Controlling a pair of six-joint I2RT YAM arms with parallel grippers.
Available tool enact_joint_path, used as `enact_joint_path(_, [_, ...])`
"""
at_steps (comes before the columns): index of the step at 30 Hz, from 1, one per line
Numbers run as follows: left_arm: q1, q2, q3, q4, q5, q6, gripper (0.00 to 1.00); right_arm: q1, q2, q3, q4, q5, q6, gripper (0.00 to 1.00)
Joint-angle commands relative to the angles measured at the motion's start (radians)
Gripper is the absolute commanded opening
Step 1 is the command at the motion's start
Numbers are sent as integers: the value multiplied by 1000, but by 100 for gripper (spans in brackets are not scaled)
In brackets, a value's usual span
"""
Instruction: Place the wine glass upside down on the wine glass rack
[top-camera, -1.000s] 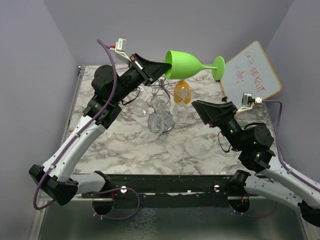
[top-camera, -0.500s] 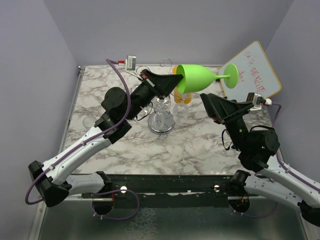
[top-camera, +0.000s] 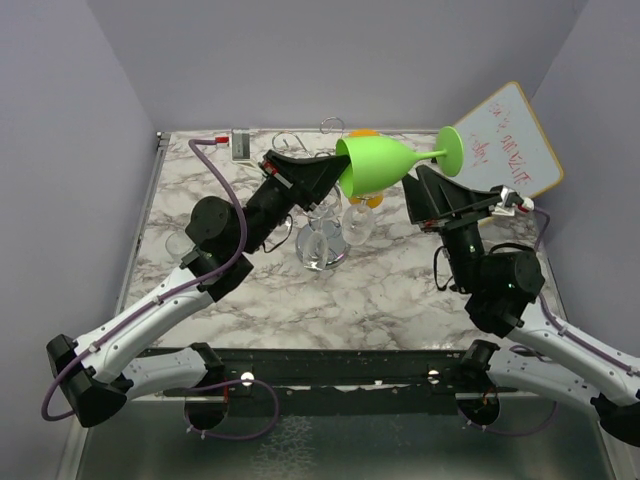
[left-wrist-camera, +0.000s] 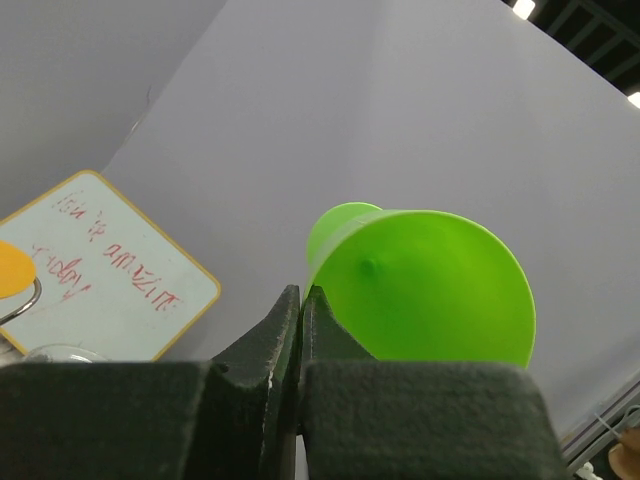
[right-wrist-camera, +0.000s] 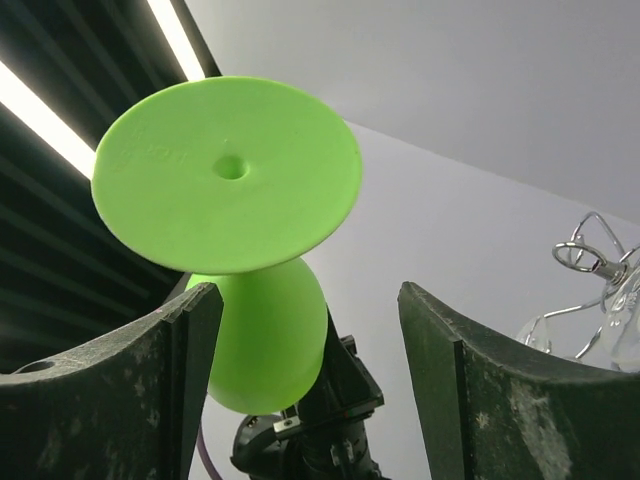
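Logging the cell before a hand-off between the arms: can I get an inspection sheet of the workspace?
Surface: marble tabletop, no spill seen.
Job's things: green wine glass held on its side in the air, foot toward the right arm; chrome wine glass rack standing mid-table, clear glasses and an orange glass on it.
Clutter: whiteboard with red writing, leaning at the right rear.
Grippers: left tool shut on the glass's rim; right tool open by the foot, no contact seen.
Cables: purple cable along the left arm, another at the right wrist.
Surroundings: lavender walls; lit ceiling lights and dark beams overhead.
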Motion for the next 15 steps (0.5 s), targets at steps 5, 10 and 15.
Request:
enact_joint_path(5, [-16, 9, -53, 126, 30, 11, 0, 4, 54, -1, 222, 52, -6, 70])
enact_joint_path(10, [-19, 10, -61, 140, 42, 13, 0, 4, 59, 10, 219, 63, -4, 69])
enact_joint_path(15, [-26, 3, -92, 175, 59, 4, 0, 4, 85, 27, 252, 47, -1, 56])
